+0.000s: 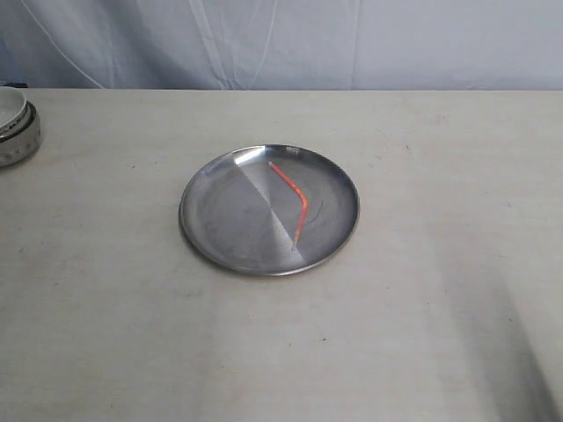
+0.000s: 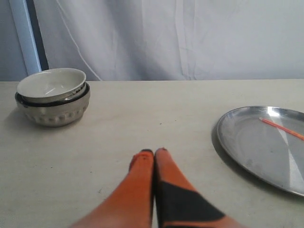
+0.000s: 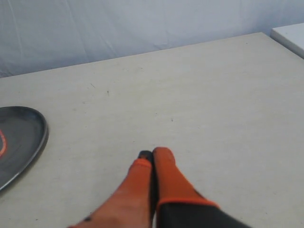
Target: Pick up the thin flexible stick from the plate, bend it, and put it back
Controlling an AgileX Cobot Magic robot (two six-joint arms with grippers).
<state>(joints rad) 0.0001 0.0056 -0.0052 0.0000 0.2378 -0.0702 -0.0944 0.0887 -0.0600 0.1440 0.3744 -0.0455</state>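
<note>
Your stick (image 1: 303,202) lies flat in the plate (image 1: 220,211), thin and red-orange, bent at a clear elbow. One leg runs from near the far rim down to the corner, and the shorter leg turns back toward the near rim. All of it sits inside the rim, in the plate's right half as the exterior view shows it. The plate is round, shiny silver, shallow-rimmed, around the middle of the table (image 1: 422,308).

Bare tabletop lies all around the plate, so you have open room on every side. The only neighbour is the stacked bowls (image 1: 16,123) at the far left edge, well apart. A pale cloth (image 1: 281,44) hangs behind the table's far edge.

Your left gripper (image 2: 153,153) is pinched together on nothing, high over bare table between the bowls and the plate. Your right gripper (image 3: 153,154) is likewise pressed closed and empty, over bare table, with the plate's rim near.
</note>
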